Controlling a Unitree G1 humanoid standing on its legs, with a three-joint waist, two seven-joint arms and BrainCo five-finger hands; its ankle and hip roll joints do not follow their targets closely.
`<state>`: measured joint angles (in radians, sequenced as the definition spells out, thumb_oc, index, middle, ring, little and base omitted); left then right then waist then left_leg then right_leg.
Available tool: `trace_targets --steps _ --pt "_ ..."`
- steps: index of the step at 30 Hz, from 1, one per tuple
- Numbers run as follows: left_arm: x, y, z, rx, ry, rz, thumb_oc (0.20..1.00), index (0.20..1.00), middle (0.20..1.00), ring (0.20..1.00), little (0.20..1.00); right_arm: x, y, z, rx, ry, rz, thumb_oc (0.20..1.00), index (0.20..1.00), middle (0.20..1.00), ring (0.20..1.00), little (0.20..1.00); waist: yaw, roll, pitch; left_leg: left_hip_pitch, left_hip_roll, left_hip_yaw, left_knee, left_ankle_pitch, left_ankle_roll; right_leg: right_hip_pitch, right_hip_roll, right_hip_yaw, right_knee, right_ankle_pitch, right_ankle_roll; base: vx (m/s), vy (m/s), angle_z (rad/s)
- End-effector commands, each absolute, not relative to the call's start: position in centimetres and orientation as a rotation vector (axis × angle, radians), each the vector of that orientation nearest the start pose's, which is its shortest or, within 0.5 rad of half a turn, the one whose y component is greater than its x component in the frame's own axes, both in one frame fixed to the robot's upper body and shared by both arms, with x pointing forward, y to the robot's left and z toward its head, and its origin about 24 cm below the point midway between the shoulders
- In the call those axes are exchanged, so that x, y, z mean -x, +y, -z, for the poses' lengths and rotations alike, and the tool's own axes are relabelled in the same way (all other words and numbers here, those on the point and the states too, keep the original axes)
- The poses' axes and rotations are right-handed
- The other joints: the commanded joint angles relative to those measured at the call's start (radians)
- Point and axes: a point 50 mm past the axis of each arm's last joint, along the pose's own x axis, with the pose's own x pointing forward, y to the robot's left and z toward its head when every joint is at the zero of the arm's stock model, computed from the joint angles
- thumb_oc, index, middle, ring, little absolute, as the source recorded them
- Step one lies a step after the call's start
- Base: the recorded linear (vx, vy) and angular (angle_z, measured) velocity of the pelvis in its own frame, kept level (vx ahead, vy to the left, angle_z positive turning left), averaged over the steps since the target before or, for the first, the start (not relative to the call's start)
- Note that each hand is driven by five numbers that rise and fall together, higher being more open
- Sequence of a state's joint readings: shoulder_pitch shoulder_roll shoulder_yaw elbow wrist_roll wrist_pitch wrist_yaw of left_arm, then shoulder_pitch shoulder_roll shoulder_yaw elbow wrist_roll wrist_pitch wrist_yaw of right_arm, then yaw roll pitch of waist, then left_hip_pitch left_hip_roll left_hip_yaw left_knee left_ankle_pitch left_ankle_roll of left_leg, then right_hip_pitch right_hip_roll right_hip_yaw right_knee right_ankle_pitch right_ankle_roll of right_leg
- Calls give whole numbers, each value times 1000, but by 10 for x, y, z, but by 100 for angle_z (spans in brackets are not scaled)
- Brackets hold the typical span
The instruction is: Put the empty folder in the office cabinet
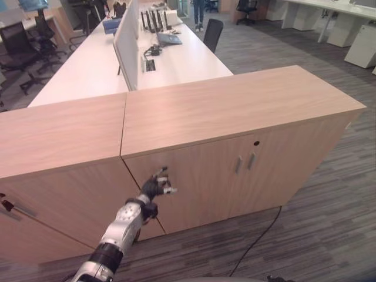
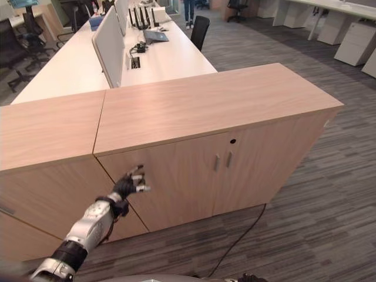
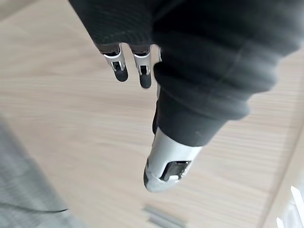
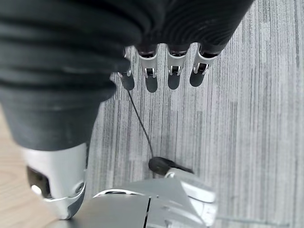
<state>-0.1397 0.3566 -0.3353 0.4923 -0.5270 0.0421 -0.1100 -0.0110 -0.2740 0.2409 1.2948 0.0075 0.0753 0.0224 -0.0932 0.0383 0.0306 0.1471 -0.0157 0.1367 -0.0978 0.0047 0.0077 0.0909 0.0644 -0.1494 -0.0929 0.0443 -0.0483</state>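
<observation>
The head views show a low wooden office cabinet (image 1: 235,111) with both doors shut, two small handles (image 1: 245,163) side by side at the middle seam, and a second wooden unit (image 1: 53,153) touching its left side. Behind it stands a long white table (image 1: 94,64) with a divider panel (image 1: 125,44), and striped grey carpet (image 1: 329,223) covers the floor. The left hand (image 1: 156,186) is raised in front of the cabinet's left door, fingers spread and loosely extended, holding nothing; whether it touches the door is unclear. The left wrist view adds close wood grain past straight fingers (image 3: 119,70) and the pair of handles (image 3: 164,217). The right wrist view shows the right hand (image 4: 161,71) over carpet, fingers relaxed, empty. No folder is visible.
</observation>
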Motion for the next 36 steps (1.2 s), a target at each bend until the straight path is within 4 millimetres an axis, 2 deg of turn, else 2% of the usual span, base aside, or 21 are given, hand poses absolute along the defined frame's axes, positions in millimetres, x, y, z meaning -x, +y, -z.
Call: trace_targets --steps 1,2,4,6,7,11,12,14,16,17,18,19,20,24,27,29,33,36 --pt "-263 170 33 42 427 291 1000 1000 1000 1000 1000 -64 -236 168 407 1423 -103 1000 1000 1000 1000 1000 -7 -53 -26 -16 -13 -8 14 -68 12 -9 -72 -5 6 -48 122 -9 21 4" --pt "-248 174 46 1 485 329 1000 1000 1000 1000 1000 -67 -234 168 411 1410 -112 1000 1000 1000 1000 1000 -3 -50 -23 -18 -14 -10 13 -67 13 -12 -73 -6 6 -48 123 0 0 0" --pt "-231 180 58 -38 550 366 1000 1000 1000 1000 1000 -72 -234 167 414 1396 -123 1000 1000 1000 1000 1000 2 -47 -20 -20 -14 -11 12 -67 14 -15 -73 -7 6 -47 125 0 0 0" --pt "-223 184 63 -63 578 380 1000 1000 1000 1000 1000 -74 -233 167 412 1388 -128 1000 1000 1000 1000 1000 4 -46 -19 -22 -14 -11 12 -67 14 -17 -73 -8 6 -47 125 -4 10 3" --pt "-209 193 72 -120 624 386 1000 1000 1000 1000 1000 -76 -233 166 413 1377 -132 1000 1000 1000 1000 1000 8 -45 -16 -25 -15 -12 12 -67 15 -19 -74 -10 6 -48 126 -17 28 4" --pt "-177 208 103 -167 775 272 1000 1000 1000 1000 1000 -79 -238 165 419 1361 -108 1000 1000 1000 1000 1000 24 -54 -7 -36 -17 -21 14 -62 15 -24 -77 -15 6 -47 125 -3 0 1" --pt "-177 208 103 -167 774 272 1000 1000 1000 1000 1000 -79 -238 165 419 1361 -108 1000 1000 1000 1000 1000 24 -54 -7 -36 -17 -21 15 -62 15 -24 -77 -15 6 -47 125 -18 1 4" --pt "-161 216 117 -168 850 199 1000 1000 1000 1000 1000 -79 -240 164 415 1356 -90 1000 1000 1000 1000 1000 33 -60 0 -43 -19 -28 16 -58 16 -27 -78 -21 6 -45 124 -26 -5 5" --pt "-152 222 122 -198 862 142 1000 1000 1000 1000 1000 -80 -242 164 404 1344 -57 1000 1000 1000 1000 1000 48 -71 9 -49 -20 -41 17 -55 15 -29 -80 -28 6 -44 123 -34 -15 10" --pt "-144 223 128 -209 903 133 1000 1000 1000 1000 1000 -81 -242 163 401 1338 -48 1000 1000 1000 1000 1000 53 -73 11 -52 -21 -44 17 -53 15 -31 -82 -32 6 -44 123 -36 -24 24" --pt "-123 232 141 -234 1013 72 1000 1000 1000 1000 1000 -81 -245 163 390 1338 -20 1000 1000 1000 1000 1000 66 -80 16 -58 -22 -54 18 -49 14 -32 -84 -43 6 -43 123 -21 -17 24" --pt "-123 232 141 -234 1013 73 1000 1000 1000 1000 1000 -81 -245 163 390 1337 -20 1000 1000 1000 1000 1000 66 -80 17 -58 -22 -55 18 -49 14 -32 -84 -44 6 -43 123 -17 -20 24" --pt "-105 237 150 -253 1103 37 1000 1000 1000 1000 1000 -80 -246 162 393 1337 -14 1000 1000 1000 1000 1000 72 -83 20 -63 -24 -60 19 -44 13 -34 -85 -48 6 -42 122 -1 -5 16" --pt "-71 244 162 -344 1265 16 1000 1000 1000 1000 1000 -79 -246 162 401 1328 -29 1000 1000 1000 1000 1000 75 -85 23 -68 -24 -68 18 -41 11 -38 -87 -54 6 -41 123 2 -2 17" --pt "-67 246 162 -352 1281 -1 1000 1000 1000 1000 1000 -78 -247 162 407 1326 -35 1000 1000 1000 1000 1000 75 -85 23 -69 -24 -70 18 -41 11 -38 -87 -55 6 -40 123 0 2 3" --pt "-50 247 166 -288 1343 -42 1000 1000 1000 1000 1000 -79 -247 162 422 1316 -68 1000 1000 1000 1000 1000 78 -84 25 -72 -25 -76 18 -38 10 -40 -87 -54 6 -42 121 0 0 0" --pt "-36 242 169 -250 1404 -31 1000 1000 1000 1000 1000 -76 -243 163 429 1328 -106 1000 1000 1000 1000 1000 78 -81 23 -71 -24 -77 16 -39 9 -38 -87 -55 6 -45 120 6 -3 2" --pt "-34 242 169 -236 1404 -65 1000 1000 1000 1000 1000 -76 -241 164 429 1324 -114 1000 1000 1000 1000 1000 80 -81 24 -71 -23 -77 16 -39 8 -38 -86 -55 6 -45 119 5 -5 3"
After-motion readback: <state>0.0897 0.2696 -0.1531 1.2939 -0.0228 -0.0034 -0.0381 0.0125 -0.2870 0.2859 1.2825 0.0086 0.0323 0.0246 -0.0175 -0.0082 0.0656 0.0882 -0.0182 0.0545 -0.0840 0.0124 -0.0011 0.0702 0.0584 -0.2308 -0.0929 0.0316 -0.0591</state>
